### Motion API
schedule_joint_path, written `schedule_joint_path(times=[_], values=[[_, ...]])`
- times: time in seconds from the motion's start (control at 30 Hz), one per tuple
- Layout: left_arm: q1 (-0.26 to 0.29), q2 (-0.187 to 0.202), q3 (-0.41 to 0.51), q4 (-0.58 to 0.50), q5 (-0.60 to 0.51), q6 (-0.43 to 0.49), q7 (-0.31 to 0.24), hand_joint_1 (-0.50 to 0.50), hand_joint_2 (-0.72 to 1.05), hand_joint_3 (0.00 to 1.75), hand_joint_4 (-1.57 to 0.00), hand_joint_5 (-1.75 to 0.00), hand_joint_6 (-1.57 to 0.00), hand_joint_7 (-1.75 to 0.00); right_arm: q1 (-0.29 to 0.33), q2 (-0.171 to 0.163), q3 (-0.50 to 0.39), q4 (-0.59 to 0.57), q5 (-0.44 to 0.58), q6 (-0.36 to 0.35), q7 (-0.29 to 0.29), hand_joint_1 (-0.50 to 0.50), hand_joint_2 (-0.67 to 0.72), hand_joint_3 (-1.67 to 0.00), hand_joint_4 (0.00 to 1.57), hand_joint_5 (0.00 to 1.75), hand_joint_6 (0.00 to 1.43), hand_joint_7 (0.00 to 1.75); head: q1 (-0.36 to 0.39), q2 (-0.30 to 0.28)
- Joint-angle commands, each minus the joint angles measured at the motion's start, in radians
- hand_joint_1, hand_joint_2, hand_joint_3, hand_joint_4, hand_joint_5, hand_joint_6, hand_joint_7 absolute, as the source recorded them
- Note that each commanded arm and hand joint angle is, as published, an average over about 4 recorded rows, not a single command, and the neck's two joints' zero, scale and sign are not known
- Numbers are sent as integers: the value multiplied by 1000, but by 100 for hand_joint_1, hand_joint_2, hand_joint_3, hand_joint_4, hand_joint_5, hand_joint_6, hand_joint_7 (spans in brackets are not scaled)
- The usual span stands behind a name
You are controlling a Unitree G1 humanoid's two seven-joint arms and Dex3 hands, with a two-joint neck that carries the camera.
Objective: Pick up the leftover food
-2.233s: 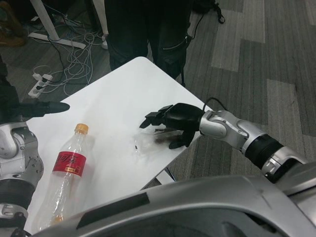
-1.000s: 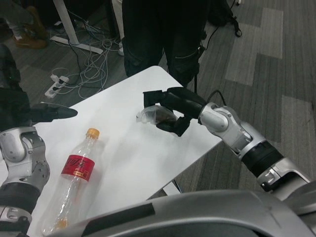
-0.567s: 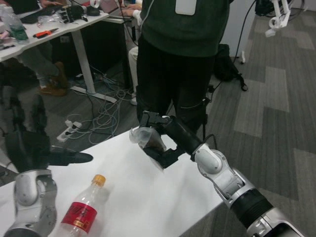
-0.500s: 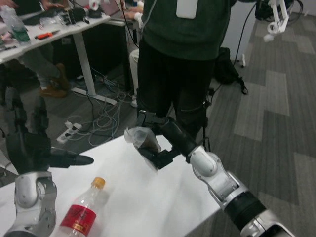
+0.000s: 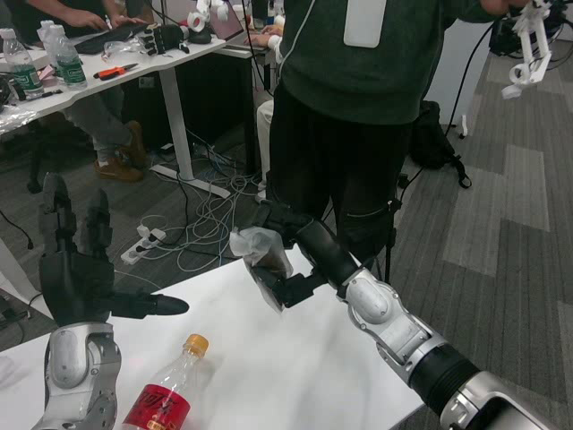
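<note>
The leftover food (image 5: 260, 252) is a dark lump in a clear crumpled plastic wrap. My right hand (image 5: 291, 255) grips it, lifted well above the white table (image 5: 295, 358), near the table's far edge. My left hand (image 5: 81, 269) is raised at the left with its fingers spread upward and nothing in it. A clear plastic bottle (image 5: 166, 399) with an orange cap and red label lies on the table at the bottom left, below the left hand.
A person in a dark green top and black trousers (image 5: 358, 116) stands just beyond the table, right behind the lifted food. Cables and a power strip (image 5: 143, 246) lie on the floor. Another desk (image 5: 107, 67) with bottles and tools stands at the back left.
My right hand closed on the wrapped food on the table and lifted it. The camera has tilted up, so the room and the person now fill the view. The left hand rose with its fingers spread.
</note>
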Motion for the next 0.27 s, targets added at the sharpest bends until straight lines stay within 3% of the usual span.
schedule_joint_path(times=[0.03,0.27], values=[[-10,-7,2,13,7,0,0,-50,-37,0,-30,0,0,0,-13,-13,7,9,20,-18,-14,-38,-60,-143,136,165,126,164,11,-5],[-10,-7,4,17,8,0,0,-50,-34,0,-26,0,0,0,-14,-18,21,13,44,-36,-29,-38,-60,-143,134,165,126,168,13,-4]])
